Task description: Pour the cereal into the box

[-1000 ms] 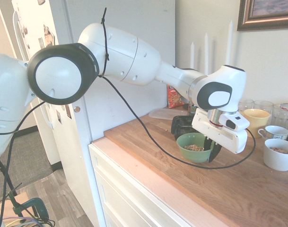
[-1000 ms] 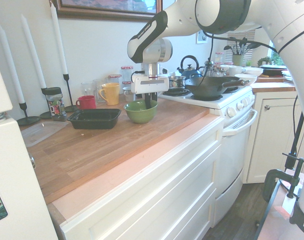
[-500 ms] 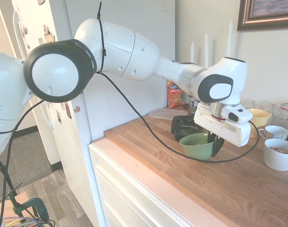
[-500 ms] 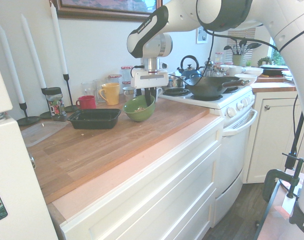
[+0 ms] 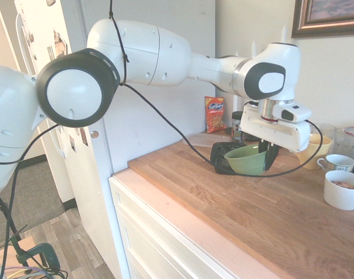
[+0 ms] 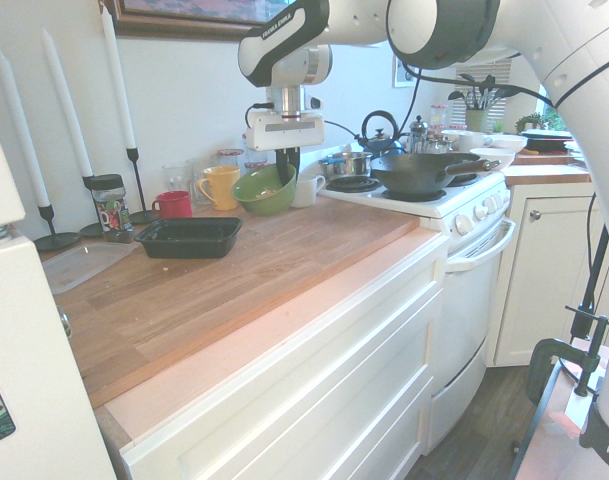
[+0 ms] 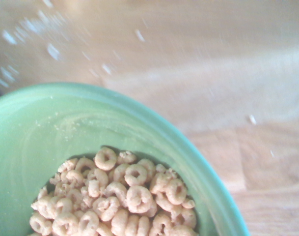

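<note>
My gripper (image 6: 290, 165) is shut on the rim of a green bowl (image 6: 265, 190) and holds it tilted in the air above the wooden counter. The same gripper (image 5: 266, 154) and green bowl (image 5: 245, 160) show in the first exterior view, in front of the box. Tan ring-shaped cereal (image 7: 115, 199) lies heaped in the green bowl (image 7: 51, 132). The box (image 6: 189, 237) is a black shallow tray on the counter, lower and to the left of the bowl in the second exterior view; part of the box (image 5: 222, 154) shows behind the bowl.
A yellow mug (image 6: 221, 187), a red mug (image 6: 174, 205), glasses, white candles (image 6: 69, 105) and a jar (image 6: 109, 207) line the back wall. White cups (image 5: 342, 189) stand on the counter. A stove with a wok (image 6: 419, 172) is beside it. A fridge (image 5: 95, 116) borders the counter's other end.
The gripper has lifted the green bowl off the counter and carried it up and toward the back wall, tilting it. The box has stayed in place.
</note>
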